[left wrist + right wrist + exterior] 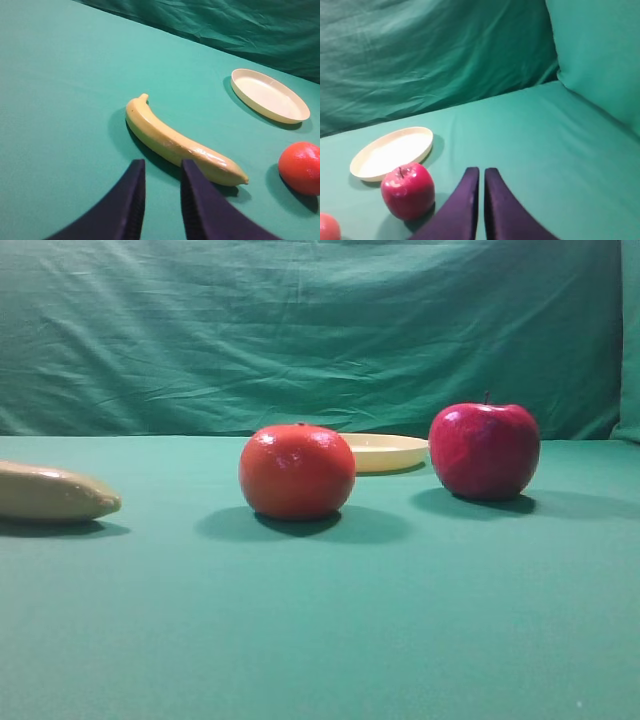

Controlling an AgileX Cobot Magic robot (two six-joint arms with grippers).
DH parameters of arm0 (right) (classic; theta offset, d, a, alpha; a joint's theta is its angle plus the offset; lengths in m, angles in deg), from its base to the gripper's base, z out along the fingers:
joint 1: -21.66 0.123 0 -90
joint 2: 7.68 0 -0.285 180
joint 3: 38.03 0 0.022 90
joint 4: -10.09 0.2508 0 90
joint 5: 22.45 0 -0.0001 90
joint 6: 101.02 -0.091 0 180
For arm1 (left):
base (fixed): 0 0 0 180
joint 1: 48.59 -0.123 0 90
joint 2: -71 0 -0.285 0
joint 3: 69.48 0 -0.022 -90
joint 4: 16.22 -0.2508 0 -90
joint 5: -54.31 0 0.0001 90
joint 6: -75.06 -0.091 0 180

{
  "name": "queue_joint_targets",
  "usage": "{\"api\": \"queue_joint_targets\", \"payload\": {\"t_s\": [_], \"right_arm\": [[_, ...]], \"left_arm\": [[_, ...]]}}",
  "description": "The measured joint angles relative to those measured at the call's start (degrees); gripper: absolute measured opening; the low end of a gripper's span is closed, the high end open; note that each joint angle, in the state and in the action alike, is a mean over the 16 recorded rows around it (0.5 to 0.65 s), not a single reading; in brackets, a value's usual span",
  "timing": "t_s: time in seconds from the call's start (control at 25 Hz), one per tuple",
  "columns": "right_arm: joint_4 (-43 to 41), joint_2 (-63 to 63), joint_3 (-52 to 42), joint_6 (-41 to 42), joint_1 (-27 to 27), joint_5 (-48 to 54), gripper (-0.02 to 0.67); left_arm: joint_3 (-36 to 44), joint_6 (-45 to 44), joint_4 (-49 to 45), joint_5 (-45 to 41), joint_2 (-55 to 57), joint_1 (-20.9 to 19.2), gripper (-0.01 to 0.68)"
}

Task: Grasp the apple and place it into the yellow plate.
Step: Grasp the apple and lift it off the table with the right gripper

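Green cloth covers the table (pixel 320 640) and hangs behind it. From the front, the apple (pixel 485 451) stands right of an orange-red fruit (pixel 297 471), the yellow plate (pixel 385 452) behind them. Left wrist: the left gripper (pixel 162 170), slightly parted, holds nothing above a banana (pixel 180 142). Right wrist: the right gripper (pixel 481 175), nearly closed, holds nothing beside the apple.

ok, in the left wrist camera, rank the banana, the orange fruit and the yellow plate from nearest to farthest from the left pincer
1. The banana, lying just ahead of the left pincer, its far end slightly to the left.
2. The orange fruit, off to the right at the picture's edge.
3. The yellow plate, farthest, up ahead and to the right, near the backdrop cloth.
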Motion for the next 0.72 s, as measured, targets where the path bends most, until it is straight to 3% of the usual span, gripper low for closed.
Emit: {"api": "queue_joint_targets", "payload": {"t_s": [0.28,0.72], "right_arm": [[-0.22,18.69,11.16,5.15,2.96,6.75,0.000],[-0.79,45.66,28.54,6.78,3.28,17.84,0.000]], "left_arm": [[0.00,0.00,0.00,0.00,0.00,0.00,0.157],[0.00,0.00,0.00,0.00,0.00,0.00,0.157]]}}
